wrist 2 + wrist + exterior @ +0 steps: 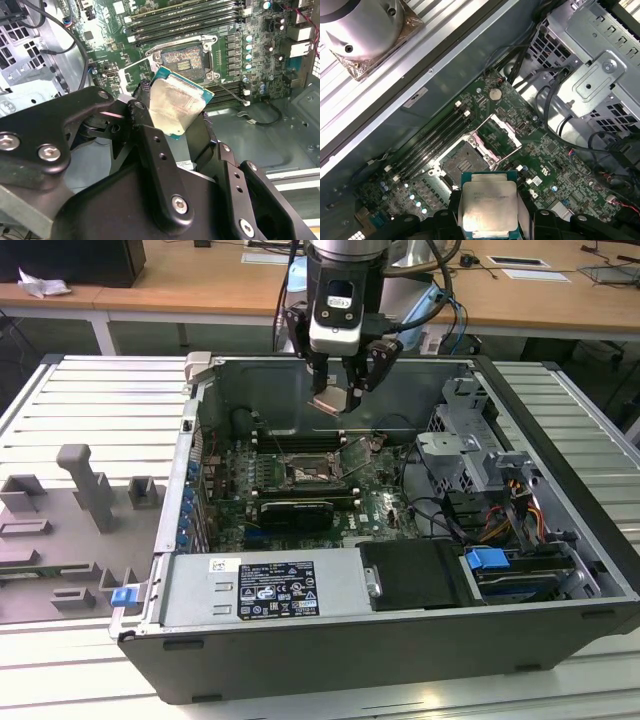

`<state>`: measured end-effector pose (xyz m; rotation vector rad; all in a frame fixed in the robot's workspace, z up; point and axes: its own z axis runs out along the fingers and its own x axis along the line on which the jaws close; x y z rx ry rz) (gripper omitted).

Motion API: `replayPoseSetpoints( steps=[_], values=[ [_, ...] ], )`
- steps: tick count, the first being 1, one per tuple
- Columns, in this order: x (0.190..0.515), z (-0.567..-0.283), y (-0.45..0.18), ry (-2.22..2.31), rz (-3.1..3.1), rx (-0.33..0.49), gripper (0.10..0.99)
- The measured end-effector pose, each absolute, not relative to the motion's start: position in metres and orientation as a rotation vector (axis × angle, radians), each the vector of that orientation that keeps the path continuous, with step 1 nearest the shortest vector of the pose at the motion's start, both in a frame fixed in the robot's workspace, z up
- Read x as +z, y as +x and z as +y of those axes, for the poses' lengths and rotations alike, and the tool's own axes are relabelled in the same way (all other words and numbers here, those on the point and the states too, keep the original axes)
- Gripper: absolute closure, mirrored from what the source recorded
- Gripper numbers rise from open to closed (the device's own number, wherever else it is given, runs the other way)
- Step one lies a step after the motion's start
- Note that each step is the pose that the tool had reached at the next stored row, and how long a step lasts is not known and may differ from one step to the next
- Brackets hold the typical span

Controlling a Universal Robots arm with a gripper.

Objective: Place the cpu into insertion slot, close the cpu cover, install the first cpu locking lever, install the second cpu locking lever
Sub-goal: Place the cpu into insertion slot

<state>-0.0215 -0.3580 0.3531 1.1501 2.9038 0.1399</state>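
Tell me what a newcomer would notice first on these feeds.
The cpu, its pale metal top showing, is pinched in the claw above the open computer case. Below it on the green motherboard, the insertion slot lies bare, with no chip seated yet.

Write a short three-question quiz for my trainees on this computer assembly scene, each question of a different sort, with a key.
1. True or false: the chip sits in the socket.
2. What does the end effector hold? A) a cable B) the chip C) nothing
3. Fill in: the socket's cover is ___ (open or shut).

Key: 1 false, as the chip is held above the board; 2 B; 3 open.
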Motion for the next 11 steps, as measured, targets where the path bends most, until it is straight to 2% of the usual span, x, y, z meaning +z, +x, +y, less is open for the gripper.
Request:
replayPoseSetpoints(
  steps=[11],
  values=[
    [0.3525, -0.3580, -0.0215, 1.216, 2.875, 0.139, 0.557]
  ],
)
